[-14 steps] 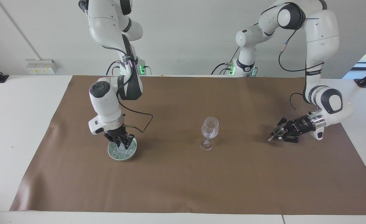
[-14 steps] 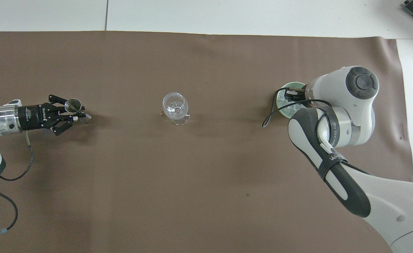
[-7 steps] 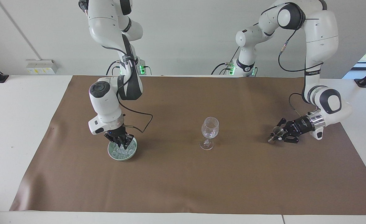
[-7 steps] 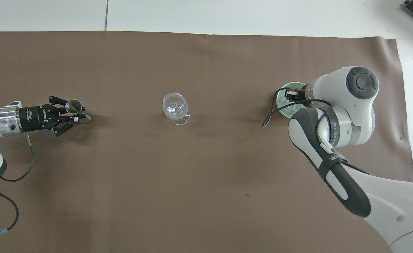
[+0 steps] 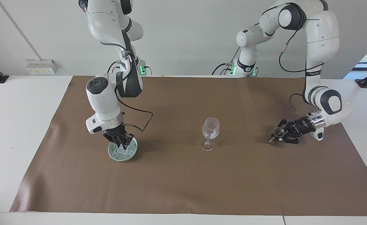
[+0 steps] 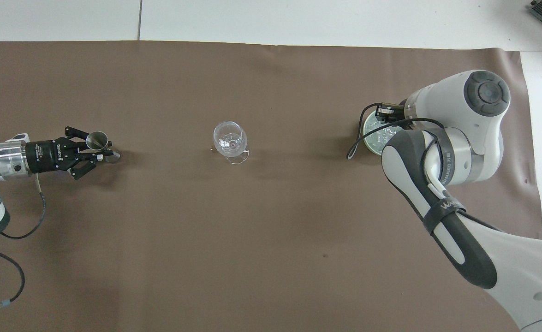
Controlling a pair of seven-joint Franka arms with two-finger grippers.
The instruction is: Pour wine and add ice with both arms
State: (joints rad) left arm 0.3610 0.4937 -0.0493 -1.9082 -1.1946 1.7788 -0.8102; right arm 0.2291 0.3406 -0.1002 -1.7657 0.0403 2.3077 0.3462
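- Facing view: the right gripper points straight down over the pale green bowl, fingertips just above the heap of ice cubes. The jaws are partly open; whether a cube is pinched between the tips cannot be told.
- Overhead view: the bowl sits toward the right arm's end of the brown mat, largely covered by the right arm's wrist and elbow.
- The wine glass stands upright near the middle of the mat, well apart from the bowl, about as far from the robots as the bowl. It is the target for both ice and liquid.
- Governing relation: from the right gripper, the glass lies sideways along the table's long axis, toward the left arm's end. Judgement: the next move calls for a lift clear of the bowl rim, then a lateral carry until the tips are over the glass mouth.
- The left gripper lies low and roughly horizontal toward the left arm's end, jaws closed on a small metal measuring cup that stands upright on the mat. The left arm waits.
- Neither gripper is clearly closer to the glass; it stands between the two.
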